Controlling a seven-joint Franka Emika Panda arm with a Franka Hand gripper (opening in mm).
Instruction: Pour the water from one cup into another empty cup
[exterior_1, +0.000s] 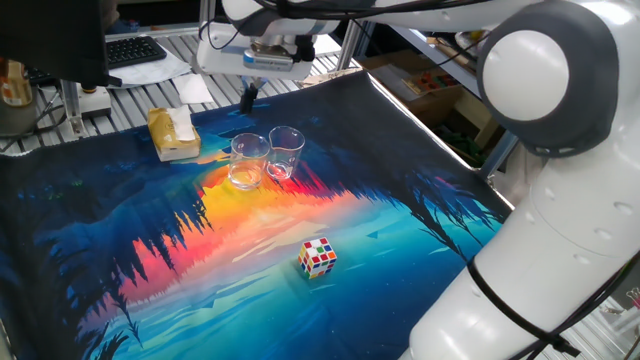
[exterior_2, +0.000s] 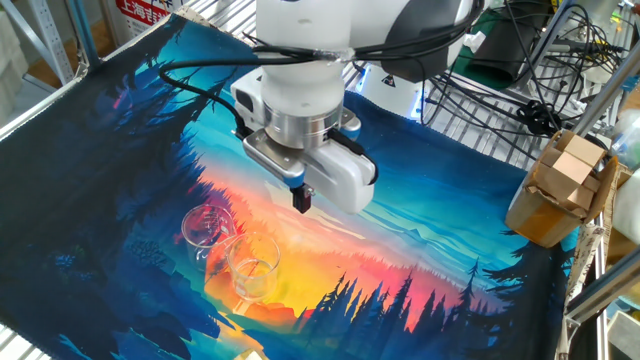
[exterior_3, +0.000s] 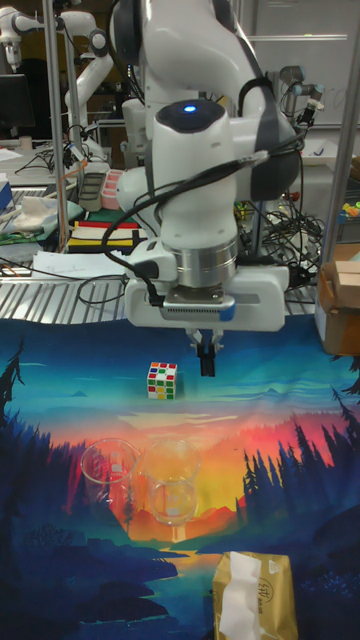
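Observation:
Two clear glass cups stand side by side on the colourful cloth: one cup (exterior_1: 249, 160) (exterior_2: 254, 265) (exterior_3: 172, 480) and the other cup (exterior_1: 286, 152) (exterior_2: 208, 229) (exterior_3: 110, 468). The water is too faint for me to tell which cup holds it. My gripper (exterior_1: 248, 97) (exterior_2: 301, 200) (exterior_3: 206, 360) hangs in the air above the cloth, behind the cups and apart from them. Its fingers are shut together with nothing between them.
A Rubik's cube (exterior_1: 318, 256) (exterior_3: 162, 380) lies on the cloth away from the cups. A tissue pack (exterior_1: 173, 133) (exterior_3: 255, 595) sits close to the cups. A cardboard box (exterior_2: 562, 190) stands on the cloth's corner, and a keyboard (exterior_1: 135, 50) lies on the metal rack behind.

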